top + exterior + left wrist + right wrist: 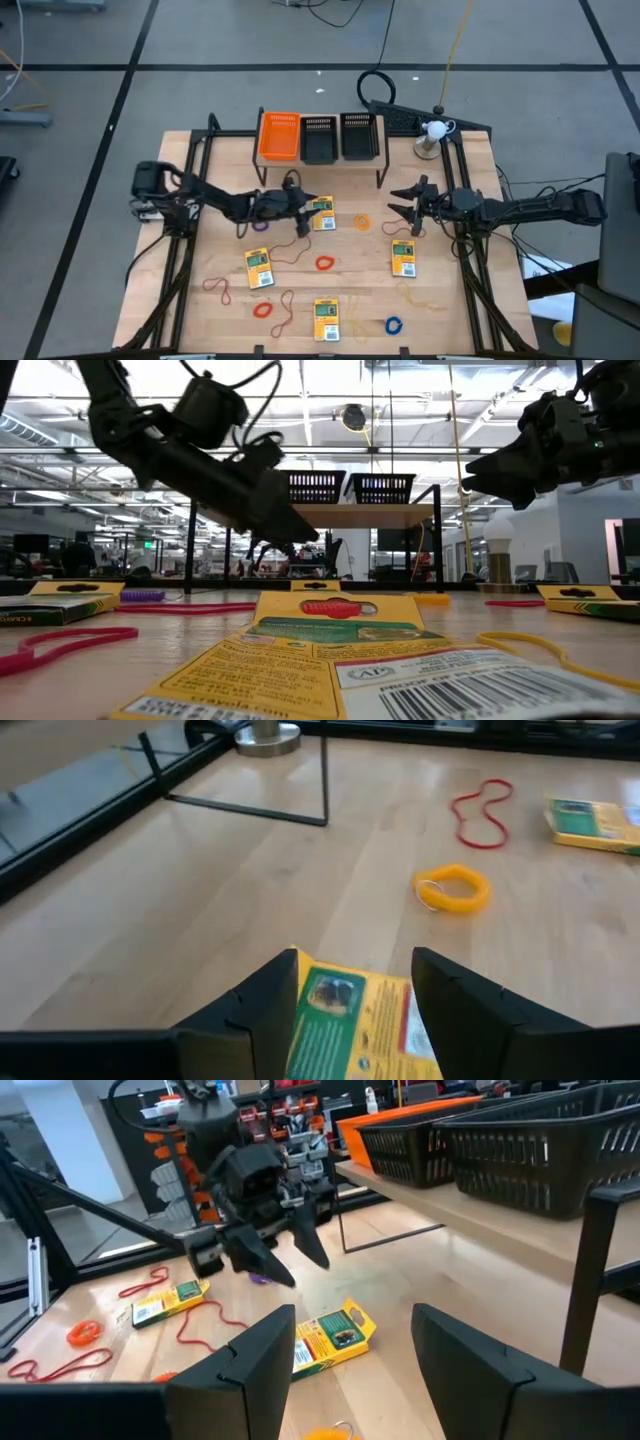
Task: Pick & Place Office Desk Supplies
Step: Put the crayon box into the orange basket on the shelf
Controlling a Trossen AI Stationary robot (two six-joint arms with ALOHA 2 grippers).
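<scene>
Card box nearest low camera. Left gripper jaws spread over another card box, not gripping. Right gripper jaws apart, empty.

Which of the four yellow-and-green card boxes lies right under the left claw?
The flat yellow-and-green card box nearest the bins, between the open left claw's fingers; the other three lie farther down the table.

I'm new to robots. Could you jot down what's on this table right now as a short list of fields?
Left gripper: open, over a card box, which lies flat on the table
Right gripper: open, holds nothing
Other card boxes: three, flat on the wooden table
Orange band ring: beyond the left gripper's box
Bins: orange bin and two black bins on the rear rack
</scene>
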